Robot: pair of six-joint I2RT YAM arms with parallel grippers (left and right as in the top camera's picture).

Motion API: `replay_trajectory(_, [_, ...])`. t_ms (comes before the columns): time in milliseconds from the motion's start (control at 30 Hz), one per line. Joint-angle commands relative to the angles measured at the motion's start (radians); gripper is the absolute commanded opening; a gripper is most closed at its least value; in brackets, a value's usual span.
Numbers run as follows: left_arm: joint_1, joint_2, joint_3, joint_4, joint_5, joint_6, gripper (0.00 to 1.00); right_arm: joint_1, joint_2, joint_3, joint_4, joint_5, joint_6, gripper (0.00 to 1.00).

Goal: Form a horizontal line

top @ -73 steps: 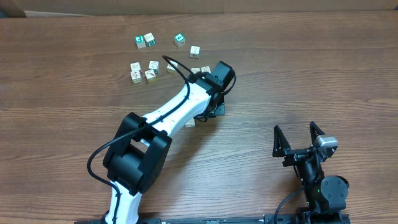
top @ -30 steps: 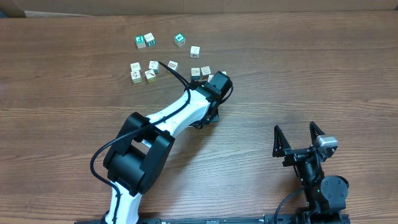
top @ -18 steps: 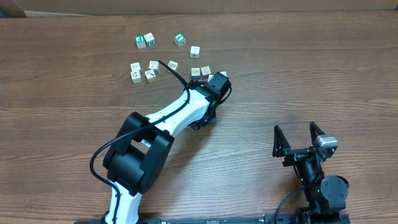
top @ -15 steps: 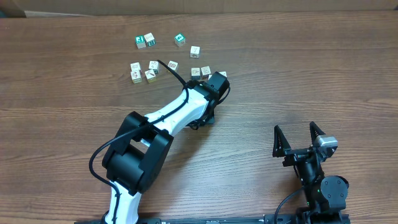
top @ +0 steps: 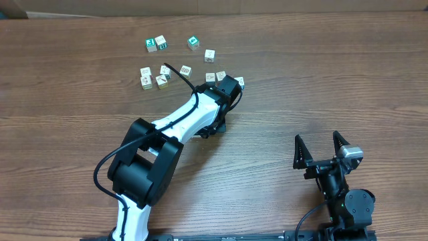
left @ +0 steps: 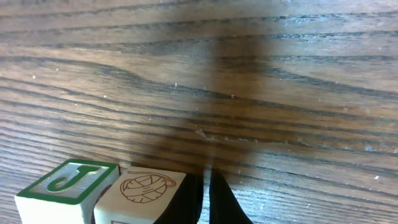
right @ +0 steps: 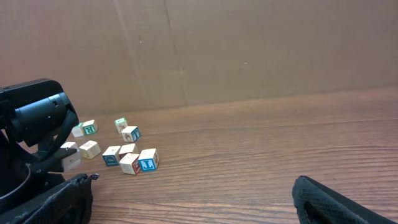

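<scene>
Your left gripper, fingers pressed together like a blunt pusher, sits low beside a pale yarn-picture cube that touches a green J cube, likely for nudging. The horizontal line, upper centre overhead, looks unfinished. Your right gripper rests spread, lower right. The left wrist has shifted left since earlier, uncovering another cube.

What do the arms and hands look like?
Left arm: white links, black joints, a black cable along it; left hand slim, black. Right arm: all black, grey block near the wrist; right hand black, pointed.
</scene>
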Motion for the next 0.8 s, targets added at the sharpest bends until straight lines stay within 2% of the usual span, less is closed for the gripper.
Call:
replay_trajectory(0, [0.008,0.005,-0.024,-0.01,-0.045,0.04,0.04,-0.005,-0.008,-0.01,0.005,0.006,-0.004,1.0])
replay_trajectory(767, [0.007,0.005,-0.024,-0.016,-0.043,0.055,0.04,-0.005,-0.008,-0.01,0.005,0.006,-0.004,1.0])
